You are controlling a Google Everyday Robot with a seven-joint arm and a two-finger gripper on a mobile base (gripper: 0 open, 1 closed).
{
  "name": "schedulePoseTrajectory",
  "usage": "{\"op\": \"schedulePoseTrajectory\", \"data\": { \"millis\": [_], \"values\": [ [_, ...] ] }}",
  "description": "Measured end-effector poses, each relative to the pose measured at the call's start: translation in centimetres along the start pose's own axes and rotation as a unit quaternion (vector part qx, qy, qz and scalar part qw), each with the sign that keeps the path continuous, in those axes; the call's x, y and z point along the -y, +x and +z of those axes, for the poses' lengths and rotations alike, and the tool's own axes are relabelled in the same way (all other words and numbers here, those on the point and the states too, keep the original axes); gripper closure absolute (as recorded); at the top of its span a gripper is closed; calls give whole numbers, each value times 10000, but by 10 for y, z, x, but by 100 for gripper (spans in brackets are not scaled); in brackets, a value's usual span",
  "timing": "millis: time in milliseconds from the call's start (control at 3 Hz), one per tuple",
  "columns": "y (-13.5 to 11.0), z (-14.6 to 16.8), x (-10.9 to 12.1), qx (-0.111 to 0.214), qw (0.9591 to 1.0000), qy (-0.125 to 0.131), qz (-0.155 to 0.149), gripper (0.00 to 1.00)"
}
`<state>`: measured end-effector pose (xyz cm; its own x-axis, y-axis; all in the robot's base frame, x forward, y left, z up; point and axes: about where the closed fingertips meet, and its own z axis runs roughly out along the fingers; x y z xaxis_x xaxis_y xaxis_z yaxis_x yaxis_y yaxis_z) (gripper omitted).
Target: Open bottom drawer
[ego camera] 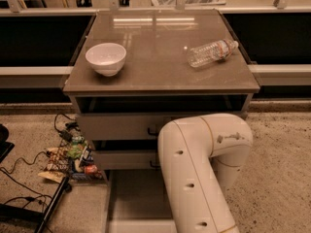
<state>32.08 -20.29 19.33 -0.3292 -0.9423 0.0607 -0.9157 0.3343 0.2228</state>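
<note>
My arm [194, 178] is a fat, smooth tube of cream-white shell, rounded at the elbow, with a thin seam [208, 130] curving across it. Small dark holes [189, 185] run down its side, and grey marks [228, 138] dot the elbow. My gripper is hidden behind this shell.
</note>
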Motion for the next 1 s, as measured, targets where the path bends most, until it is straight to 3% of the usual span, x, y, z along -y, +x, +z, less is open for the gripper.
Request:
{"op": "schedulePoseTrajectory", "data": {
  "millis": [333, 1000],
  "values": [
    [0, 1, -1, -2, 10000, -8, 0, 5],
    [2, -3, -5, 54, 9999, -19, -110, 0]
  ]
}}
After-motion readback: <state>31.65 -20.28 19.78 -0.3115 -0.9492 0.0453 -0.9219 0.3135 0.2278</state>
